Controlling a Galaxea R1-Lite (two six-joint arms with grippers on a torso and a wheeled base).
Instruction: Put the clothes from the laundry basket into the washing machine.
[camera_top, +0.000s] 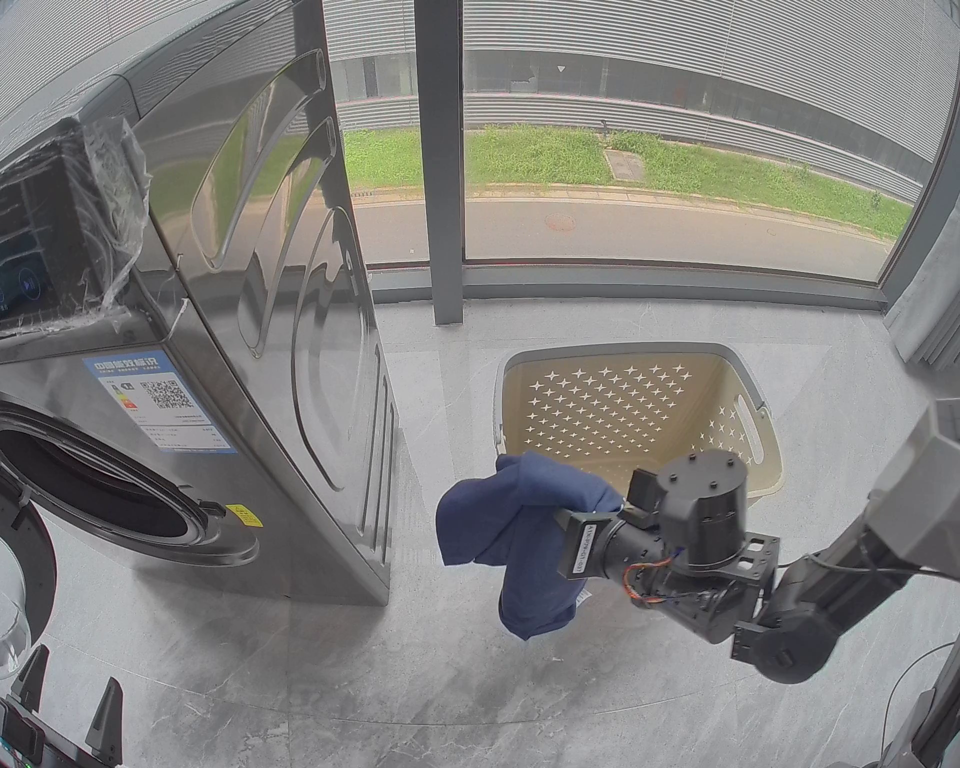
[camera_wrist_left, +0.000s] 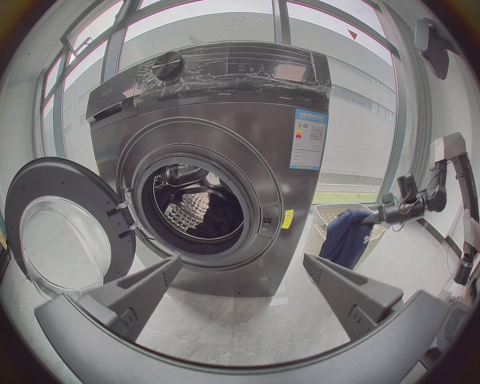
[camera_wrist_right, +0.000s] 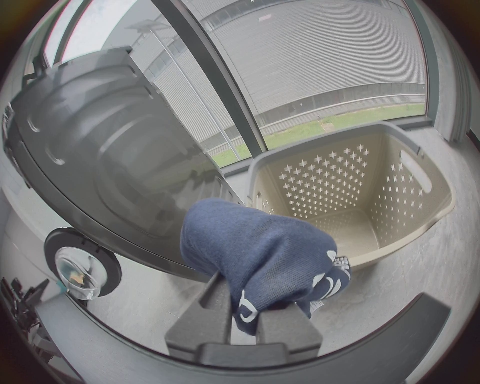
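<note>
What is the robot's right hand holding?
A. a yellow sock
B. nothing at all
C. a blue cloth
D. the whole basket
C: the right hand is pinched shut on a blue cloth, which droops over its fingers.

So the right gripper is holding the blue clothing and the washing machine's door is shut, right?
Not quite: the washing machine's door stands open, as the left wrist view shows. The rest is right: the right gripper does hold the navy blue garment.
</note>
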